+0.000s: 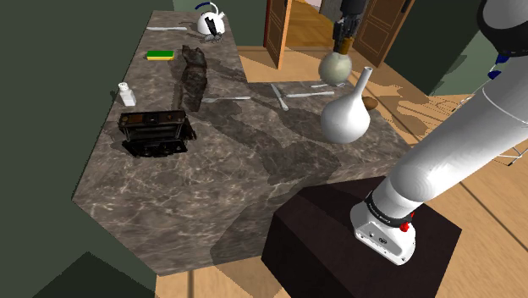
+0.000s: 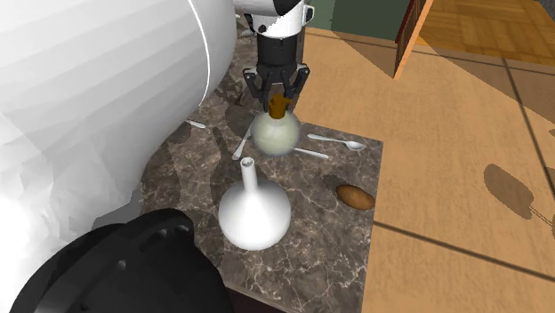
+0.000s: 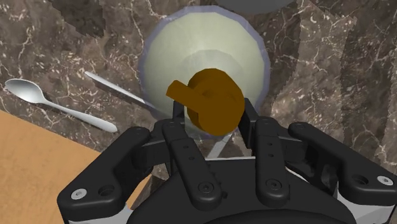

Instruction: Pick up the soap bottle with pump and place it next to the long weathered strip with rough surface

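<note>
My pincer (image 2: 278,100) clamped on the brown pump of one pale soap bottle (image 2: 276,135), hanging over the marbled surface (image 2: 329,240), one white vase (image 2: 253,213) near, one dark strip (image 1: 193,78) well apart, two spoons (image 3: 28,94) below, perhaps more

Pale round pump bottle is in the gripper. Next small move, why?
Probably carry it high toward the shoulder view's left: the black gripper is shut on the pale round soap bottle with brown pump, clear of the dark marble tabletop; the long dark rough strip lies far across it, and a white long-necked vase stands close by.
</note>
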`<act>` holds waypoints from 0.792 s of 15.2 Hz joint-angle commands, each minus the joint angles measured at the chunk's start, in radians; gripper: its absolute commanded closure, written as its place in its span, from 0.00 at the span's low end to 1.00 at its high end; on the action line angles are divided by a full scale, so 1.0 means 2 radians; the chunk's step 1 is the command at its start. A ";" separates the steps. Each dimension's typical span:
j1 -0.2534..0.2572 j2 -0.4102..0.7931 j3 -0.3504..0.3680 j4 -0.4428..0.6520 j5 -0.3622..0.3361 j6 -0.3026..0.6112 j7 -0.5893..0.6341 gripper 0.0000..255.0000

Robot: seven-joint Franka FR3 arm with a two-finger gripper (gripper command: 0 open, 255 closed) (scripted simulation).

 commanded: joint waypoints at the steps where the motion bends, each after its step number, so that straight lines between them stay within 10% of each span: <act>1: 0.000 0.002 -0.001 0.016 0.001 -0.014 -0.001 1.00; 12: -0.001 0.020 -0.002 0.111 0.006 -0.091 -0.006 1.00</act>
